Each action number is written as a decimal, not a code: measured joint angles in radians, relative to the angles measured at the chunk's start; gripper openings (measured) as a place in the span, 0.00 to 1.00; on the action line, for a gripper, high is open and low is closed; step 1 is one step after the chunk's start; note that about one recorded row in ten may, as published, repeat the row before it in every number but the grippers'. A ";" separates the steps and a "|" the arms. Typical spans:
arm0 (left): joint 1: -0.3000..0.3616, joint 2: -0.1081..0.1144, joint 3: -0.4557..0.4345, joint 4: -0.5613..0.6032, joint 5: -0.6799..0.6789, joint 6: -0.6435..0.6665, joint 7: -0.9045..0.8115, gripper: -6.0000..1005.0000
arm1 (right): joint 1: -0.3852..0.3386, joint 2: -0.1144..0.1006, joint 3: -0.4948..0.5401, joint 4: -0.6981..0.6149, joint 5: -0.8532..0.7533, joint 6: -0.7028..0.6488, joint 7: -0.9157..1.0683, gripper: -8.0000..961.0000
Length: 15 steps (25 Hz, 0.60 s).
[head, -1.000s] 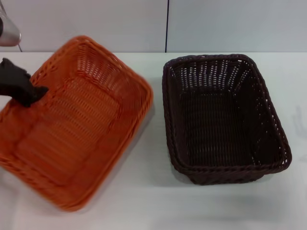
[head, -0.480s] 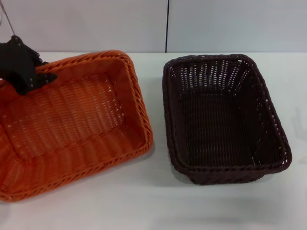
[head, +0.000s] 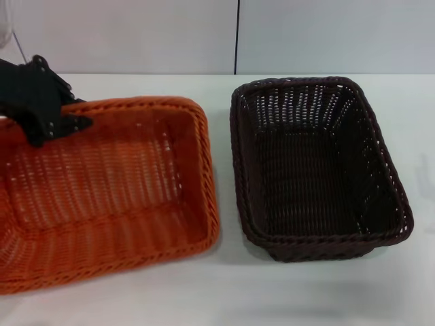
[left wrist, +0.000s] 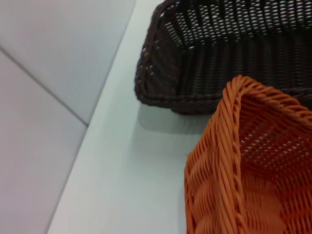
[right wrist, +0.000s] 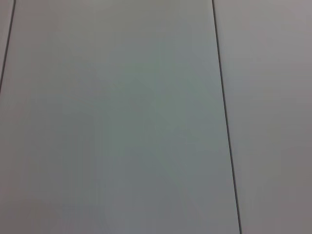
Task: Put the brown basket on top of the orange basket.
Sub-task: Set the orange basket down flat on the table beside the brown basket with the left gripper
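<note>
The orange basket [head: 115,197] is on the left of the white table, its long side running left to right and its left end past the picture's edge. My left gripper [head: 60,122] is shut on the far left part of its braided rim. The brown basket [head: 312,170] stands upright and empty on the right, a small gap away from the orange one. The left wrist view shows a corner of the orange basket [left wrist: 253,165] close up, with the brown basket [left wrist: 219,53] beyond it. My right gripper is out of view; its wrist view shows only wall panels.
The white table [head: 224,285] runs to a grey panelled wall [head: 136,34] just behind both baskets. There is bare table in front of the baskets and to the right of the brown one.
My left gripper has swung the orange basket round from a diagonal, lower pose to be held higher and lengthwise left to right. The gripper moved slightly right. The brown basket has not moved.
</note>
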 joint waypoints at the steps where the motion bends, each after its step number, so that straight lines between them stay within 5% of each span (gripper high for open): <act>1: -0.006 -0.003 0.004 0.009 0.000 0.000 0.005 0.18 | 0.000 0.000 0.000 0.001 0.000 0.000 0.000 0.73; 15: -0.123 -0.016 0.013 0.327 0.031 0.135 0.079 0.20 | 0.002 0.000 0.000 0.017 0.001 -0.001 0.000 0.73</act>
